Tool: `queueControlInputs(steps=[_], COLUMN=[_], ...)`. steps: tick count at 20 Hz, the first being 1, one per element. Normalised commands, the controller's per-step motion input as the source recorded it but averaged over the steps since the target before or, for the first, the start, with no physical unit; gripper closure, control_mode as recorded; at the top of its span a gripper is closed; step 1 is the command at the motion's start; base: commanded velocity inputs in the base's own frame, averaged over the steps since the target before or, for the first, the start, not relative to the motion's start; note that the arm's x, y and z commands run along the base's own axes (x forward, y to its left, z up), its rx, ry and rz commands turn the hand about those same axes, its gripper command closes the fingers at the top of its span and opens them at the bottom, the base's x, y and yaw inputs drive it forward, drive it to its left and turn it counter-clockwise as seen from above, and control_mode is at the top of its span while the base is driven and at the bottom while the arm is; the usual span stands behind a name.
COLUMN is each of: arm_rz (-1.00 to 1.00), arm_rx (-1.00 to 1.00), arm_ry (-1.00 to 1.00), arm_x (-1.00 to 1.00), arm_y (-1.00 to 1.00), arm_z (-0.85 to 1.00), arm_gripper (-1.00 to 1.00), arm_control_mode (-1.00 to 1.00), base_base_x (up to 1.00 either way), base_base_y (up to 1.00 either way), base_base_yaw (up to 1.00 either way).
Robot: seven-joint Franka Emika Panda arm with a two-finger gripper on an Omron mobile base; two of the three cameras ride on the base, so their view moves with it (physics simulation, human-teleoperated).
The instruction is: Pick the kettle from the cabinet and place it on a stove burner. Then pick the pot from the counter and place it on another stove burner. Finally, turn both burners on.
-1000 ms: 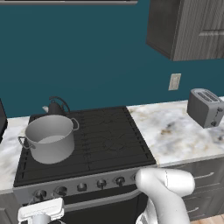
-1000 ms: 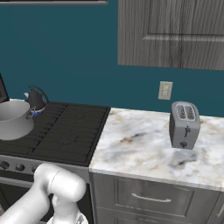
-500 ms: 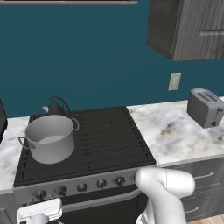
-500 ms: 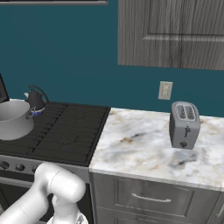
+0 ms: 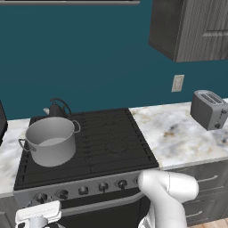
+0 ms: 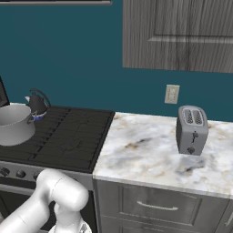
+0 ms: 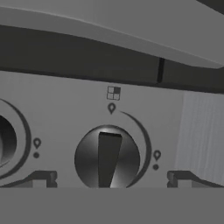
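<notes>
The wide grey metal stockpot (image 5: 50,140) sits on the front-left grate of the black cooktop (image 5: 111,142), with the small dark conical kettle (image 5: 56,109) just behind it. The two-finger gripper (image 7: 109,179) faces a round dark knob (image 7: 107,158) on the cooktop's front panel, jaws spread wide either side, untouching.

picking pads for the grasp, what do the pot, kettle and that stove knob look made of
Pot: looks like brushed grey metal, with a soft sheen on its wall. Kettle: dark, possibly coated metal, with a black loop handle; too small to be sure. Knob: dark and glossy, with bright streaks, so polished metal or hard plastic.
</notes>
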Motion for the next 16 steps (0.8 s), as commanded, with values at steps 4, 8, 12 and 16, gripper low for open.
queueControlInputs(steps=[4, 8, 12, 16], arm_rz=[0.0, 0.0, 0.0, 0.0], arm_rx=[0.03, 0.04, 0.03, 0.01], arm_ry=[0.0, 0.0, 0.0, 0.0], arm_x=[0.03, 0.05, 0.11, 0.14], arm_y=[0.0, 0.0, 0.0, 0.01], arm_z=[-0.05, -0.06, 0.0, -0.02], arm_gripper=[-1.0, -1.0, -1.0, -1.0], arm_control_mode=[-1.0, -1.0, -1.0, -1.0], base_base_x=[0.0, 0.0, 0.0, 0.0], base_base_y=[0.0, 0.0, 0.0, 0.0], base_base_yaw=[0.0, 0.0, 0.0, 0.0])
